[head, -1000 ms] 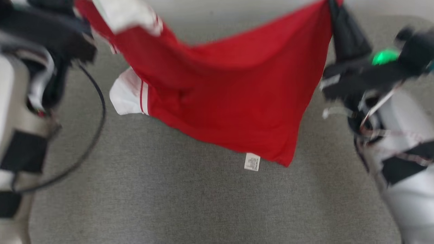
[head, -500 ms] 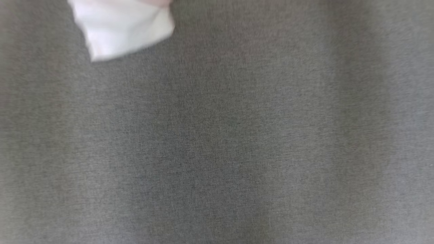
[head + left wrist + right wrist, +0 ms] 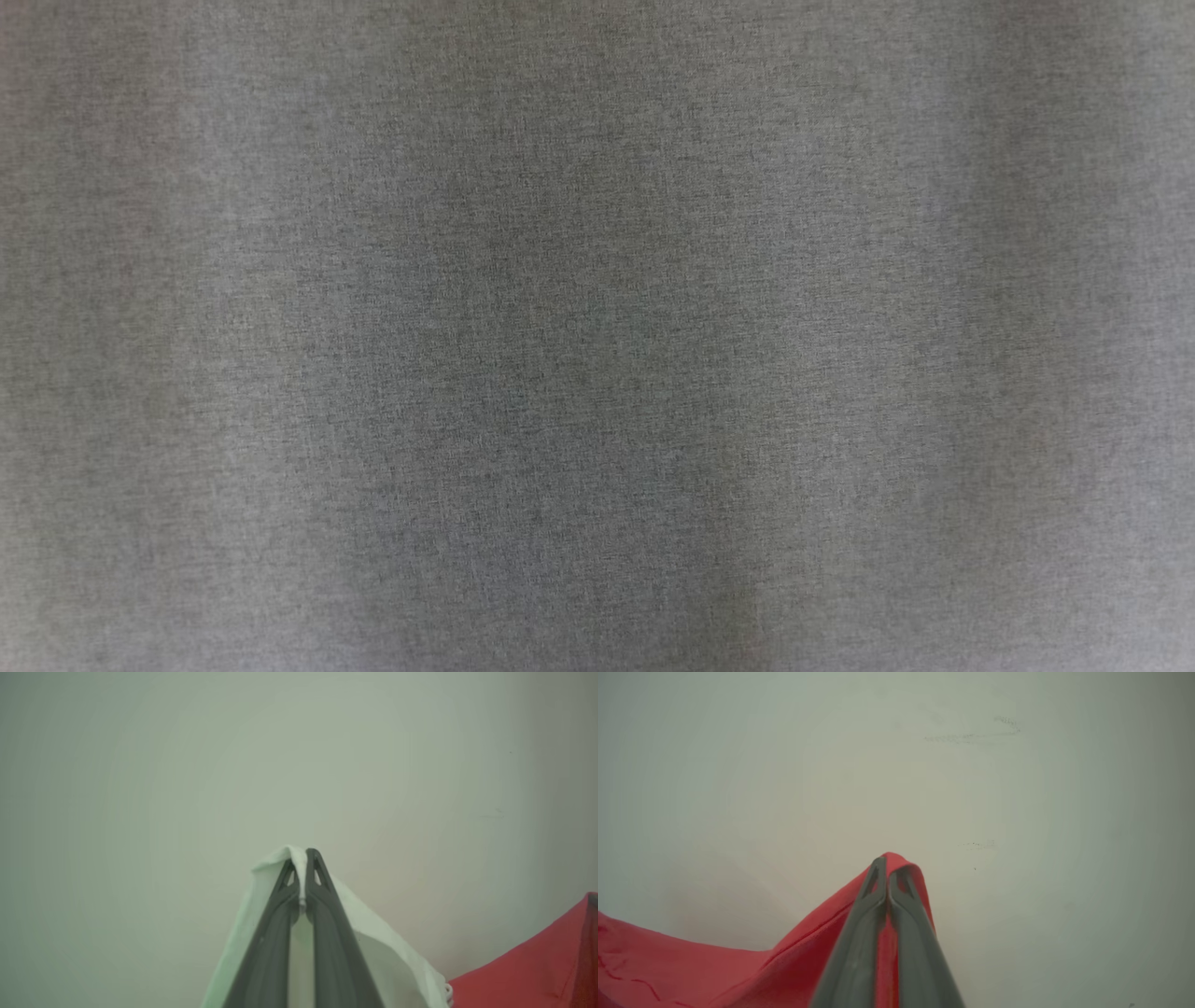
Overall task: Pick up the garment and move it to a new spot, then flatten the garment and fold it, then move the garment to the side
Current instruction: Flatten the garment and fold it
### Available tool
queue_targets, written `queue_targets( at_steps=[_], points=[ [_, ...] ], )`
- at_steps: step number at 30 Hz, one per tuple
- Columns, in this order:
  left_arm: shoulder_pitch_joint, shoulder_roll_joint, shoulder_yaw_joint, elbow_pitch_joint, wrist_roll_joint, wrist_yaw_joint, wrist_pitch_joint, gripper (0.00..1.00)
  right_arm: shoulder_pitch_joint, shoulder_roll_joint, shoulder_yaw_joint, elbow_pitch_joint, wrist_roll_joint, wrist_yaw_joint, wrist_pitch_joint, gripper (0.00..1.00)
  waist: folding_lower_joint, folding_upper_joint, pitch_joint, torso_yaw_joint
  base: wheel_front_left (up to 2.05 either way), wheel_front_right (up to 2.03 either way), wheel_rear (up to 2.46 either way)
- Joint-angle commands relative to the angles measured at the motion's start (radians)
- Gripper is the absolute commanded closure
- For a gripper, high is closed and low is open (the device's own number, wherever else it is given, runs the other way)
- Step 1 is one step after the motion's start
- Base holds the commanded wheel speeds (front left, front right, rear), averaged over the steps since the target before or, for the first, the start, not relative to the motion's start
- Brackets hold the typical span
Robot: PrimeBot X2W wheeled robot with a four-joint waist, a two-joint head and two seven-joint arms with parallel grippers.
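head view has swung onto grey cloth (image 3: 597, 336); left tool (image 3: 303, 858), right tool (image 3: 889, 865) both pinch one garment (image 3: 691, 970).

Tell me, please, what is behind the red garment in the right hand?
Behind the garment, pinched in the right hand, a plain pale surface with faint scuff marks shows. What lies behind its draped cloth is covered.

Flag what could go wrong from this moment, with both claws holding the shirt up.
1. The left claw pinches just a thin fold of white sleeve at its very tips; it might slip free.
2. The right claw grips a red edge of the shirt; with a sleeve on the other side, it may hang skewed and land twisted on the grey surface.
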Motion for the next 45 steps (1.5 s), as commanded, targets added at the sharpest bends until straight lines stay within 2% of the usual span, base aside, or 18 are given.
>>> queue_targets(
  at_steps=[1, 14, 33, 39, 45],
  points=[
    [-0.012, -0.007, -0.015, 0.019, -0.013, 0.001, -0.012, 1.00, -0.018, -0.006, 0.015, 0.016, 0.014, 0.001, -0.011, 1.00, 0.0001, -0.0001, 0.005, 0.002, 0.00, 0.00, 0.00],
    [-0.063, 0.012, -0.136, 0.097, -0.090, 0.001, -0.063, 1.00, -0.069, -0.021, 0.119, 0.096, 0.042, 0.001, -0.052, 1.00, 0.0001, -0.0001, 0.037, 0.007, 0.00, 0.00, 0.00],
    [-0.081, 0.024, -0.235, 0.136, -0.183, 0.001, -0.121, 1.00, -0.076, -0.024, 0.213, 0.121, 0.075, 0.001, -0.097, 1.00, 0.0001, -0.0001, 0.026, 0.010, 0.00, 0.00, 0.00],
    [-0.014, 0.032, -0.247, 0.119, -0.237, 0.001, -0.160, 1.00, -0.027, -0.024, 0.248, 0.098, 0.095, 0.001, -0.118, 1.00, 0.0001, -0.0001, -0.004, 0.018, 0.00, 0.00, 0.00],
    [0.174, 0.076, -0.265, 0.002, -0.310, 0.001, -0.193, 1.00, 0.119, -0.050, 0.300, 0.005, 0.136, 0.001, -0.153, 1.00, 0.0001, -0.0001, -0.092, 0.031, 0.00, 0.00, 0.00]
  ],
)
